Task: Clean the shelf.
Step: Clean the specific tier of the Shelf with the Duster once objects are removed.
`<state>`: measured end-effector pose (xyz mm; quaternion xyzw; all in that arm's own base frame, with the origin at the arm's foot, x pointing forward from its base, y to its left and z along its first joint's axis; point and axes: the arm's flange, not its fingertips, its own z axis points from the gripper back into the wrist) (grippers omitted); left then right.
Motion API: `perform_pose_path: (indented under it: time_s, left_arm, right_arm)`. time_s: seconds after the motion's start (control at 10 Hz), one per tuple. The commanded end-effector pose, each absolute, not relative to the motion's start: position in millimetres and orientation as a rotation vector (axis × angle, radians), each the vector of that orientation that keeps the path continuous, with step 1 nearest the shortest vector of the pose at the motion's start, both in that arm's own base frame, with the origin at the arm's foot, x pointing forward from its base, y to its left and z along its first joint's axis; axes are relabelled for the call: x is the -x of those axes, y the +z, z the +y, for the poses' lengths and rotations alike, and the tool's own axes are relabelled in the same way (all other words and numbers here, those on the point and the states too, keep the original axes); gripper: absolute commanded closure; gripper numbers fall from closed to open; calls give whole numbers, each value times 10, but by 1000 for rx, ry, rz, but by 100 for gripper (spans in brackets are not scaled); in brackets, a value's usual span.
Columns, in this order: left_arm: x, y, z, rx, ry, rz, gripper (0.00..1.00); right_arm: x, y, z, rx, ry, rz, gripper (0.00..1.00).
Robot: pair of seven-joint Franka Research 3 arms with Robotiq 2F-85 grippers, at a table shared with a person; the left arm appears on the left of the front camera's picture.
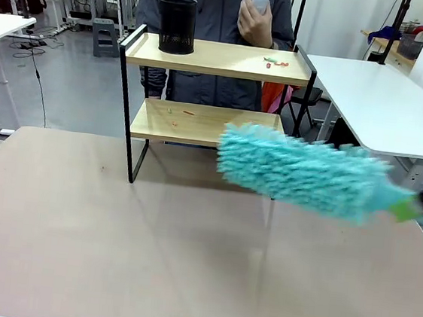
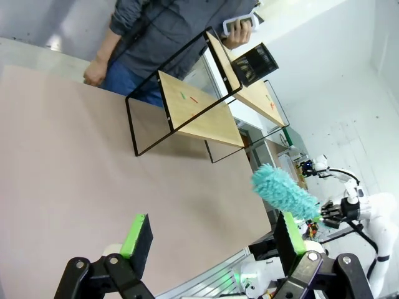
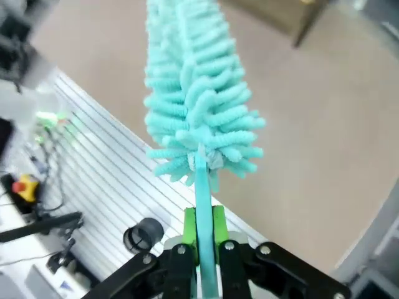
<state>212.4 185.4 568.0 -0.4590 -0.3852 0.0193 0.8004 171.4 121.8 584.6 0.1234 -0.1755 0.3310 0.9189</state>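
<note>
Shelf (image 1: 216, 58): stood at desk's far edge, apparently small scraps on both boards.
Right gripper (image 3: 202, 227): clenched on duster (image 1: 301, 172) handle.
Left gripper (image 2: 215, 240): released, empty.
Risk: could have toppled mesh cup (image 1: 175, 24) if swept wide.

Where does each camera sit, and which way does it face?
Front: between the arms, facing across the table to the shelf and person; right hand at right edge.
Left wrist: behind the open left hand, looking over the table toward the shelf.
Right wrist: behind the right hand, shut on the duster, looking along it.
Shared: duster in all three.
</note>
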Motion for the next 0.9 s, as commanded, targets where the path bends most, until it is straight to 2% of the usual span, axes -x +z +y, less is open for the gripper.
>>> perform_pose_path:
  time_s: [0.0,0.1,0.2,0.3,0.4,0.5,0.6,0.8]
  left_arm:
    - [-2134,5698,1837,985,23,-845,0]
    - [-2134,5698,1837,985,23,-845,0]
    - [-2134,5698,1837,985,23,-845,0]
    - [-2134,5698,1837,985,23,-845,0]
    - [-2134,5698,1837,985,23,-845,0]
    - [-2134,5698,1837,985,23,-845,0]
    - [-2134,5698,1837,985,23,-845,0]
    - [-2134,5698,1837,985,23,-845,0]
  right_arm:
    - [-2069,5615,1748,-220,654,-514,87]
    - [-2077,5648,1727,-213,608,-611,87]
    - [-1788,5764,1627,-218,711,-414,87]
    - [-1788,5764,1627,-218,711,-414,87]
    - [-1936,5734,1871,-198,683,-495,87]
    - [-1769,5849,1669,-81,547,-517,87]
    - [-1930,5878,1729,-101,517,-609,87]
    - [-2480,5810,1897,-132,493,-652,87]
